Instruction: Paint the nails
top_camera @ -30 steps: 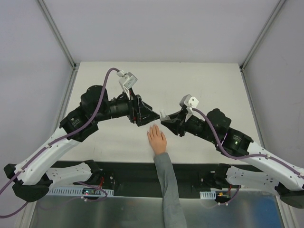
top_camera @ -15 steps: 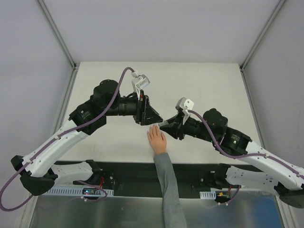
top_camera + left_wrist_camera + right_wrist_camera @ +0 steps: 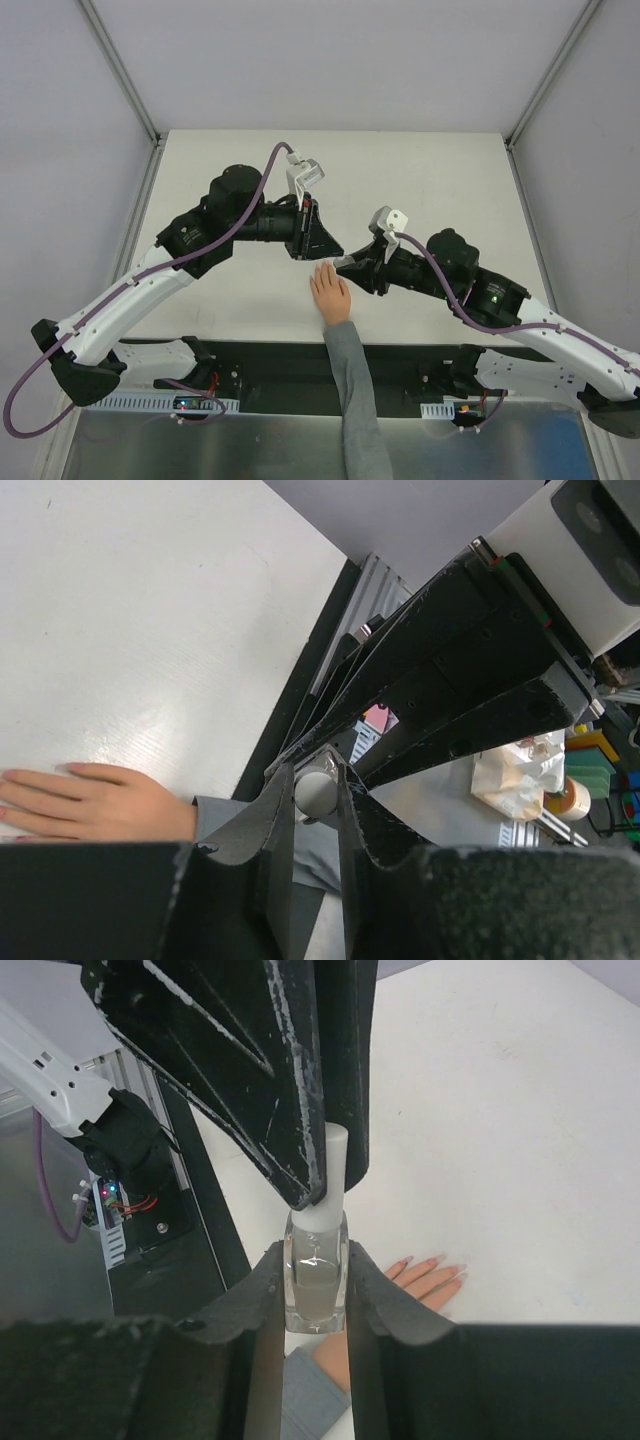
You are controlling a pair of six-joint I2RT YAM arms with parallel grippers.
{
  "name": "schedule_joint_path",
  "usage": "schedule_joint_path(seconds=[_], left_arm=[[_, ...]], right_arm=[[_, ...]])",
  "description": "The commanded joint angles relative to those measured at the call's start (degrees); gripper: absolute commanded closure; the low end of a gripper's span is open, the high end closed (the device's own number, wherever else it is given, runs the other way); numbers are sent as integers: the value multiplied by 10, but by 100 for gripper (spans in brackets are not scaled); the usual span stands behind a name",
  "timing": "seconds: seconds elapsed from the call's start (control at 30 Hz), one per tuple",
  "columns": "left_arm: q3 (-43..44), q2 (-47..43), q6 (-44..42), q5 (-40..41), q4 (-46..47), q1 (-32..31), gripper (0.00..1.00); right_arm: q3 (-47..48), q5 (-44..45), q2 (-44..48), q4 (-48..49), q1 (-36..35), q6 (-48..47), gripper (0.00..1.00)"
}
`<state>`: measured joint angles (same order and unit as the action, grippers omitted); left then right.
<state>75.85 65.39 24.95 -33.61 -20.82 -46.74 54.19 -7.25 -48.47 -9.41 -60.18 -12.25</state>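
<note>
The pale hand (image 3: pixel 329 290) with a grey sleeve (image 3: pixel 352 385) lies flat near the table's front edge. Its pinkish nails (image 3: pixel 440 1258) show in the right wrist view. Just above the fingertips my right gripper (image 3: pixel 347 264) (image 3: pixel 315 1260) is shut on a small clear bottle (image 3: pixel 316 1285). My left gripper (image 3: pixel 333 253) (image 3: pixel 315 780) meets it from the left, and its fingers (image 3: pixel 300 1150) are shut on the bottle's white cap (image 3: pixel 316 790) (image 3: pixel 337 1165). In the top view the bottle is hidden between the two grippers.
A black rail (image 3: pixel 250 365) runs along the table's (image 3: pixel 420 170) near edge, with the arm bases on it. Grey walls close in the left, right and back. Beyond the table the left wrist view shows a tissue box (image 3: pixel 515 770) and a tape roll (image 3: pixel 572 798).
My left arm has swung right toward the bottle and its jaws have closed on the white cap. The right gripper shifted slightly toward the table's near edge with the bottle, then held still.
</note>
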Motion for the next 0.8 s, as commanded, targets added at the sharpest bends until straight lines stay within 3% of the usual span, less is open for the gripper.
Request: schedule_joint_path(seconds=[0.0, 0.03, 0.17, 0.4, 0.57, 0.67, 0.7, 0.77], left_arm=[[26, 2, -4, -1, -4, 2, 91], [27, 2, -2, 8, -11, 2, 99], [35, 2, 22, 71, -30, 2, 100], [32, -12, 67, 136, -34, 2, 100], [39, -7, 71, 124, -33, 2, 100], [42, -10, 59, 108, -32, 2, 77], [42, -13, 48, 104, -27, 3, 60], [39, -27, 35, 88, -20, 5, 47]], right_arm=[[16, -6, 2, 23, 3, -4, 99], [17, -6, 1, 23, 3, -6, 99], [20, 33, -3, 17, -1, -9, 100], [31, 388, -34, 67, -135, -88, 100], [34, 390, -46, 91, -151, -104, 100], [30, 342, -37, 84, -141, -98, 100], [28, 295, -33, 78, -133, -79, 100], [24, 227, -25, 60, -91, -53, 100]])
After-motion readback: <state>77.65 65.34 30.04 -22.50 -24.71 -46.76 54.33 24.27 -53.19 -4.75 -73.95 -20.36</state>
